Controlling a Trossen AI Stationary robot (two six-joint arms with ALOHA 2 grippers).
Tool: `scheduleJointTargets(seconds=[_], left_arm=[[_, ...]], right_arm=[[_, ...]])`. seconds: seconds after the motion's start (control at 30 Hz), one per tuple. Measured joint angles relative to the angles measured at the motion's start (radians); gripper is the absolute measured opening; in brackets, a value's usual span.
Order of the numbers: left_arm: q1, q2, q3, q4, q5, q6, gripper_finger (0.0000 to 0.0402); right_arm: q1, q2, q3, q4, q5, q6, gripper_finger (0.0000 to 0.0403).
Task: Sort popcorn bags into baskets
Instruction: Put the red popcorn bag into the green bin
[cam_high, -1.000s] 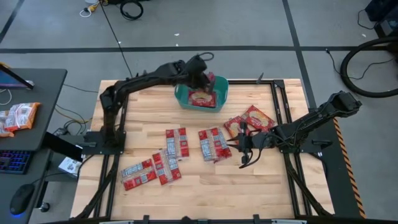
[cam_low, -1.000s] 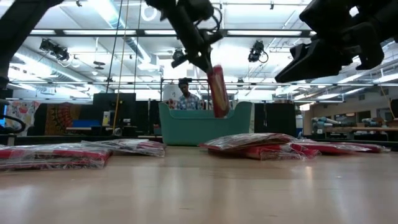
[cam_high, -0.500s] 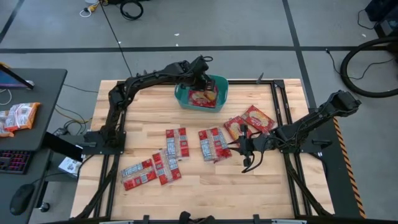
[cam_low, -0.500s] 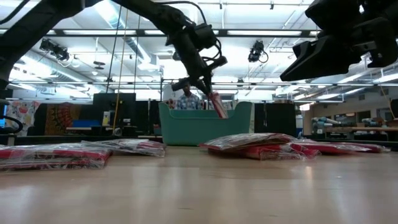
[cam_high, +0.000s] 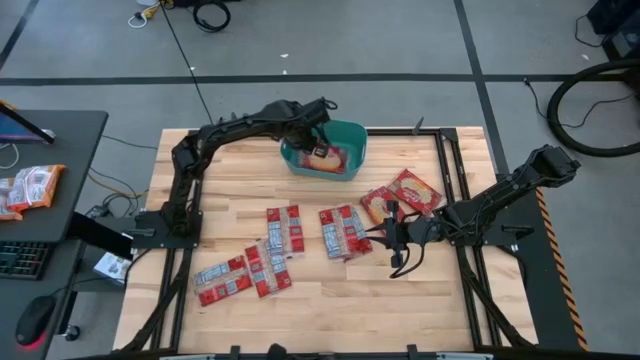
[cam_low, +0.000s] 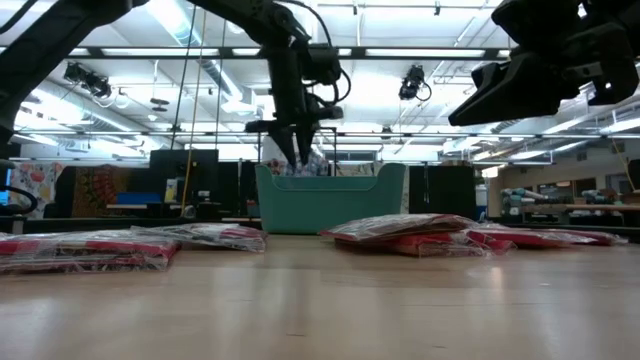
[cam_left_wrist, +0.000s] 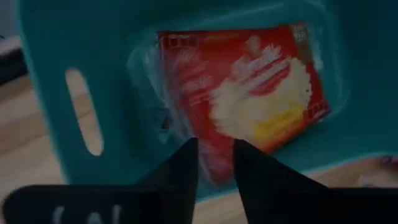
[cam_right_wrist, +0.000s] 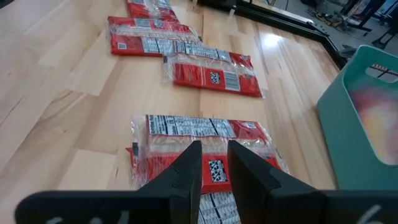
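1. Left end effector (cam_high: 313, 143): poised over the left rim of the teal plastic rectangular tub (cam_high: 355, 150), upper centre of the high view. Fingers are close together with a narrow gap, grasping nothing. In the low view it (cam_low: 297, 150) points straight down just above the tub's (cam_low: 330, 200) top edge.
2. Left wrist view: fingertips (cam_left_wrist: 186, 163) aimed into the tub (cam_left_wrist: 56, 74). A squarish red popcorn bag with a yellowish round picture (cam_left_wrist: 249, 93) lies flat on the tub floor, apart from the fingers.
3. Same bag (cam_high: 325, 158) is seen from overhead inside the tub.
4. Right end effector (cam_high: 388, 233): held over the wooden worktop (cam_high: 330, 290), right of centre in the high view, just right of a pair of narrow red packets with white-grey print (cam_high: 342, 231). Fingers nearly shut, holding nothing. The right wrist view shows that pair (cam_right_wrist: 199, 152) directly under the fingertips (cam_right_wrist: 189, 163).
5. Two larger squarish red packets (cam_high: 402, 195) lie overlapping, just above the right end effector in the high view.
6. Another narrow red packet (cam_high: 283, 227) sits near centre frame; two more lie lower left on the worktop.
7. Off the worktop, far left edge: orange-edged packets (cam_high: 28, 190) on a dark side desk (cam_high: 70, 150).
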Motion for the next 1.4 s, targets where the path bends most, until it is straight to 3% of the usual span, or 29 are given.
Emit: scheduleJointTargets(seconds=[0.3, 0.47, 0.6, 0.8, 1.0, 1.23, 1.4], left_arm=[[-0.087, -0.066, 0.043, -0.02, -0.183, 0.188, 0.0155], [-0.202, -0.072, 0.068, 0.024, -0.04, 0.42, 0.0155], [-0.323, -0.072, 0.058, 0.028, -0.007, 0.48, 0.0155], [-0.483, -0.072, 0.011, 0.019, -0.037, 0.451, 0.0156], [-0.624, -0.071, -0.061, 0.028, -0.166, 0.363, 0.0178], [-0.728, -0.05, -0.124, 0.211, -0.282, 0.28, 0.0235], [-0.78, 0.018, -0.125, 0.293, -0.343, 0.276, 0.0242]], right_arm=[[0.0, 0.0, 0.0, 0.006, 0.0, -0.003, 0.0082], [0.0, 0.0, 0.0, 0.002, 0.0, -0.005, 0.0082], [0.0, 0.0, 0.0, -0.003, 0.0, -0.009, 0.0082], [0.0, 0.0, 0.0, -0.006, 0.0, -0.009, 0.0082], [0.0, 0.0, 0.0, -0.005, 0.0, 0.0, 0.0082], [-0.005, 0.0, 0.0, 0.037, 0.001, -0.007, 0.0082], [-0.005, 0.0, 0.0, 0.044, 0.002, -0.014, 0.0082]])
